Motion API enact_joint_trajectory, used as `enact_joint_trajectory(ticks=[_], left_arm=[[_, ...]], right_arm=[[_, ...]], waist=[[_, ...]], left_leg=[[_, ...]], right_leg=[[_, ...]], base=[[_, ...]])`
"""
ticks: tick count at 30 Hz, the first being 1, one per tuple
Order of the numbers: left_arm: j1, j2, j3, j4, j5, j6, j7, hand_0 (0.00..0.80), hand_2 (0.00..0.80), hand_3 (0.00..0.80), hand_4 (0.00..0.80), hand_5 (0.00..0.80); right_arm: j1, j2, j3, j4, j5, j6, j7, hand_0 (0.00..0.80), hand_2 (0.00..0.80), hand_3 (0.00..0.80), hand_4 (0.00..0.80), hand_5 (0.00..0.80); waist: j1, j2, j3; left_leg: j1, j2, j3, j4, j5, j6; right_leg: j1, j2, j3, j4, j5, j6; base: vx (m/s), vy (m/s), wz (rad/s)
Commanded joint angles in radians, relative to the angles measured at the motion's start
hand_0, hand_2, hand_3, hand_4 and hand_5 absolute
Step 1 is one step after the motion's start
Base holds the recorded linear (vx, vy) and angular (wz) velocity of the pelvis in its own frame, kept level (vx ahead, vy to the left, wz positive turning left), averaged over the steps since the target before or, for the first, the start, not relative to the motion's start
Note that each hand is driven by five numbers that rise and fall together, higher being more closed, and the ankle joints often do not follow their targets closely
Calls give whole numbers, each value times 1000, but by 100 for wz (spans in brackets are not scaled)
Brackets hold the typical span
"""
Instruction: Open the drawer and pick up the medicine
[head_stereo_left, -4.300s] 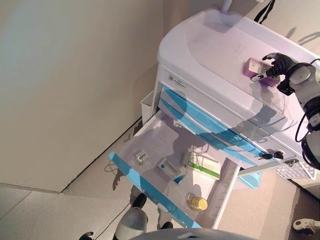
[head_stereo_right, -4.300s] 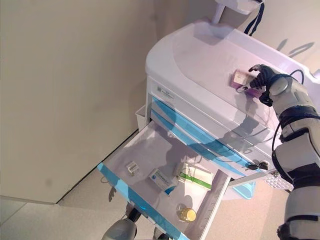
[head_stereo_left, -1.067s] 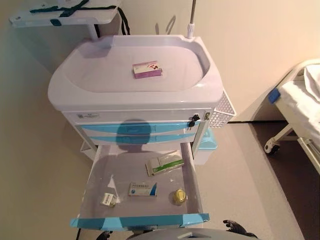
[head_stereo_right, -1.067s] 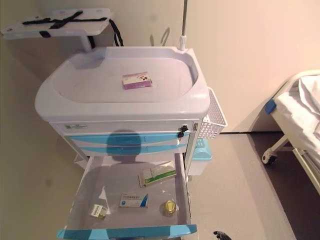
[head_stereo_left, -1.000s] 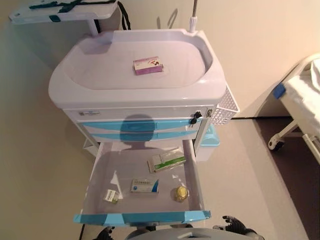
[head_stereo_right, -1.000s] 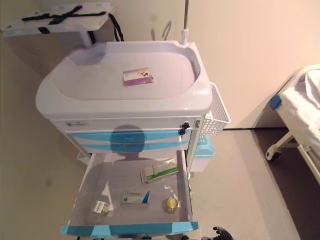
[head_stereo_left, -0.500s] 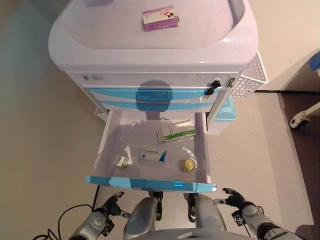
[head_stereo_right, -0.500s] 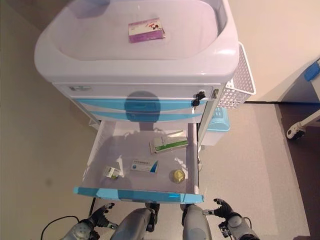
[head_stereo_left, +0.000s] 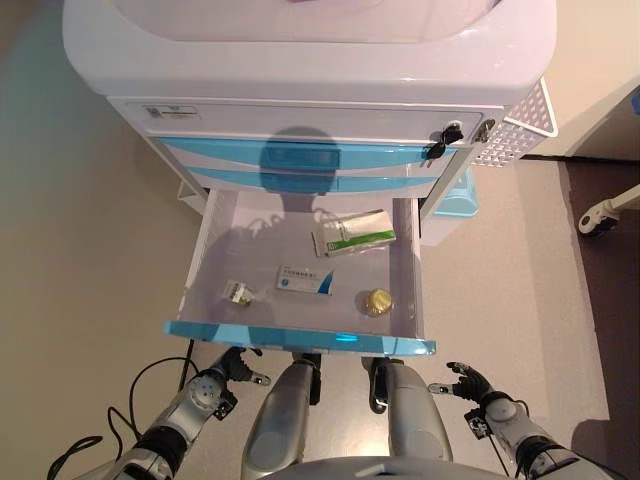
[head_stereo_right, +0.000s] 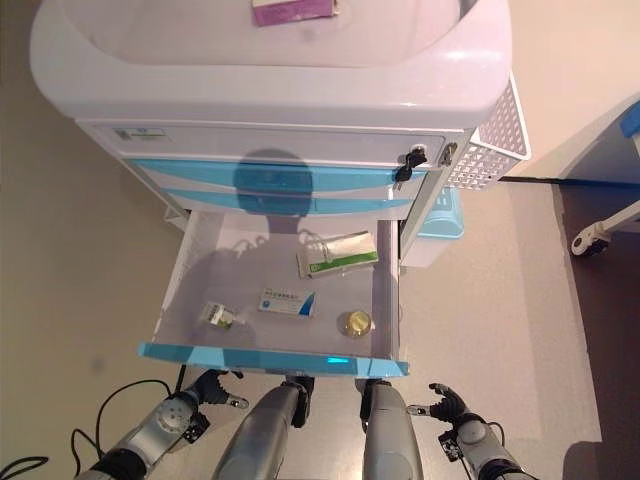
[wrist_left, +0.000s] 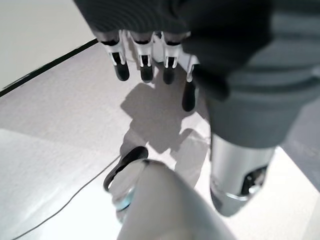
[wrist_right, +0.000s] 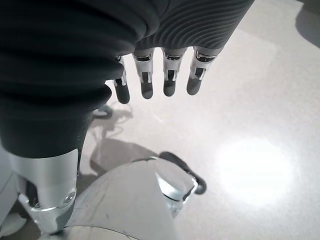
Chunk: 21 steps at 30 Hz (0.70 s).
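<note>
- The drawer (head_stereo_left: 300, 275) of the white cart (head_stereo_left: 300, 70) stands pulled out.
- Inside lie a green-striped box (head_stereo_left: 353, 233), a blue-and-white box (head_stereo_left: 306, 281), a small vial (head_stereo_left: 238, 292) and a yellow-capped jar (head_stereo_left: 377, 301).
- A purple box (head_stereo_right: 292, 10) rests on the cart's counter.
- The left hand (head_stereo_left: 232, 366) and right hand (head_stereo_left: 470, 381) hang low beside the drawer front, fingers relaxed apart, empty.

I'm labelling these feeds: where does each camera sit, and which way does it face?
Left eye: on the head, looking down at the open drawer; both hands low.
Right eye: beside it, same scene, plus purple box on the cart.
Left wrist: on that arm, along the open left hand to the floor.
Right wrist: likewise along the open right hand.
Both eyes share the drawer.
</note>
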Motion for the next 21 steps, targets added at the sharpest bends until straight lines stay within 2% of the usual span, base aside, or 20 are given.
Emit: enact_joint_trajectory(ticks=[1, 2, 3, 4, 6, 7, 9, 11, 12, 13, 14, 16, 21], left_arm=[[-55, 47, 52, -92, -56, -26, 45, 0, 0, 0, 0, 0], [-79, 62, 58, -88, -54, -27, 53, 0, 0, 0, 0, 0], [-79, 62, 58, -88, -54, -27, 53, 0, 0, 0, 0, 0], [-107, 82, 70, -90, -54, -24, 66, 0, 0, 0, 0, 0], [-116, 86, 74, -76, -53, -25, 71, 0, 0, 0, 0, 0], [-141, 103, 87, -62, -49, -23, 82, 0, 0, 0, 0, 0], [-155, 109, 86, -46, -48, -21, 86, 0, 0, 0, 0, 0], [-180, 132, 100, -18, -46, -15, 93, 0, 0, 0, 0, 0], [-208, 160, 121, 22, -44, -11, 108, 0, 0, 0, 0, 0], [-208, 160, 121, 22, -44, -11, 108, 0, 0, 0, 0, 0], [-215, 180, 145, 43, -55, -13, 114, 0, 0, 0, 0, 0], [-229, 202, 175, 79, -68, -12, 131, 0, 0, 0, 0, 0], [-266, 240, 208, 109, -77, -8, 166, 0, 0, 0, 0, 0]], right_arm=[[55, -32, 36, -8, 15, -11, 6, 0, 0, 0, 0, 0], [54, -35, 37, -10, 16, -13, 8, 0, 0, 0, 0, 0], [54, -35, 37, -10, 16, -13, 8, 0, 0, 0, 0, 0], [54, -42, 37, -26, 21, -15, 13, 0, 0, 0, 0, 0], [54, -43, 41, -30, 21, -17, 14, 0, 0, 0, 0, 0], [50, -45, 49, -32, 24, -17, 22, 0, 0, 0, 0, 0], [47, -47, 52, -31, 24, -18, 23, 0, 0, 0, 0, 0], [45, -50, 50, -29, 28, -17, 26, 0, 0, 0, 0, 0], [46, -49, 47, -26, 43, -20, 29, 0, 0, 0, 0, 0], [46, -49, 47, -26, 43, -20, 29, 0, 0, 0, 0, 0], [47, -49, 50, -26, 42, -20, 32, 0, 0, 0, 0, 0], [48, -49, 57, -24, 38, -22, 36, 0, 0, 0, 0, 0], [42, -49, 69, -15, 39, -24, 40, 0, 0, 0, 0, 0]], waist=[[-33, -1, -32], [-40, -4, -33], [-40, -4, -34], [-47, -10, -31], [-50, -12, -31], [-54, -20, -32], [-56, -24, -32], [-61, -33, -34], [-69, -45, -35], [-69, -45, -35], [-75, -55, -37], [-82, -67, -40], [-91, -87, -44]], left_leg=[[16, -24, 25, 26, -59, 53], [10, -17, 42, 33, -67, 55], [9, -17, 42, 33, -66, 55], [7, -9, 65, 47, -81, 59], [5, -5, 76, 53, -86, 62], [2, 7, 104, 70, -100, 69], [0, 13, 119, 78, -106, 71], [6, 25, 151, 88, -122, 79], [12, 39, 188, 101, -139, 89], [12, 39, 188, 101, -139, 89], [13, 52, 214, 112, -150, 96], [14, 64, 241, 124, -162, 102], [11, 79, 280, 126, -172, 112]], right_leg=[[3, -10, 28, -73, 117, 34], [-13, -1, 47, -71, 120, 38], [-13, -1, 47, -71, 121, 38], [-30, 12, 73, -62, 118, 41], [-38, 19, 86, -58, 119, 41], [-57, 35, 121, -47, 121, 43], [-63, 40, 135, -43, 121, 44], [-71, 56, 172, -42, 123, 47], [-82, 76, 210, -41, 126, 49], [-82, 76, 210, -41, 126, 49], [-91, 94, 238, -45, 131, 51], [-98, 113, 268, -51, 138, 55], [-107, 139, 308, -68, 150, 62]], base=[[15, 77, -20], [15, 77, -19], [22, 97, -32], [16, 56, -36], [25, 71, -47], [27, 65, -57], [27, 58, -56], [48, 89, -60], [40, 77, -54], [35, 92, -83], [22, 57, -71], [27, 62, -75], [9, 32, -56]])
